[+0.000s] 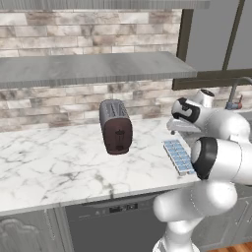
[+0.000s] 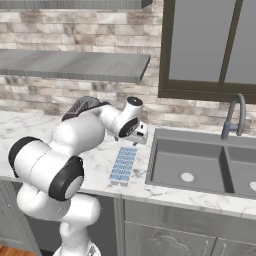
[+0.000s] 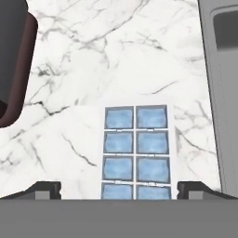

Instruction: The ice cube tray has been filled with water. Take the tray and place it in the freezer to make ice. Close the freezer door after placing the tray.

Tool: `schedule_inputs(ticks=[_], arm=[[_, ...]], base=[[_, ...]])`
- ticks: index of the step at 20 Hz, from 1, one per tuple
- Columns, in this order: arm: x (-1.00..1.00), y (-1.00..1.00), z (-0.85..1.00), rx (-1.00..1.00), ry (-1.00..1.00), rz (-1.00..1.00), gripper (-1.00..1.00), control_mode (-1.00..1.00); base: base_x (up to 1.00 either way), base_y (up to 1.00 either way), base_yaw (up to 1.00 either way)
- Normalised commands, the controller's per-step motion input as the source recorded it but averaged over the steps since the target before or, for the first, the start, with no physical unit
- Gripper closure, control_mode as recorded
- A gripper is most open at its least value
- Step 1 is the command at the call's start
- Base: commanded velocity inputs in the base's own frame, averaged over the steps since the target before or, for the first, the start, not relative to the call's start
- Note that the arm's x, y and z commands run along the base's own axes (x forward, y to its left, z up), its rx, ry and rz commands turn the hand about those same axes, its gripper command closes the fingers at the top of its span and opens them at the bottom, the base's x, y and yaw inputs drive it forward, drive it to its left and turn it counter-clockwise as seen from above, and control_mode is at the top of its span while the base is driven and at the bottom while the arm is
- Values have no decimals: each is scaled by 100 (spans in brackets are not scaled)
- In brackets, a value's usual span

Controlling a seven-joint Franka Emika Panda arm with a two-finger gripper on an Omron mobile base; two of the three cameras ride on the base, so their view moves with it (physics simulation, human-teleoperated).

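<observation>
The ice cube tray (image 2: 124, 165) lies flat on the marble worktop (image 2: 100, 155), just left of the sink (image 2: 200, 167), its water (image 2: 125, 161) cells showing pale blue. The gripper (image 2: 141, 134) hangs over the tray's far end. A toaster (image 2: 80, 106) stands behind the arm.
</observation>
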Motion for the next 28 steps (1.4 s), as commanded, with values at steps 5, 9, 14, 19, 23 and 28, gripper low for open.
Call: schedule_inputs(ticks=[5, 9, 14, 19, 23, 28], arm=[[43, -2, -27, 0, 2, 0, -100, -100], [37, -6, -29, 0, 0, 0, -100, -100], [35, -7, -33, 0, 0, 0, -100, -100], [43, -3, -30, 0, 0, 0, -100, -100], [44, -3, -26, 0, 0, 0, -100, -100], [36, 0, -29, 0, 2, 0, -100, -100]], base=[[0, 0, 0], [0, 0, 0], [0, 0, 0], [0, 0, 0], [0, 0, 0], [0, 0, 0]])
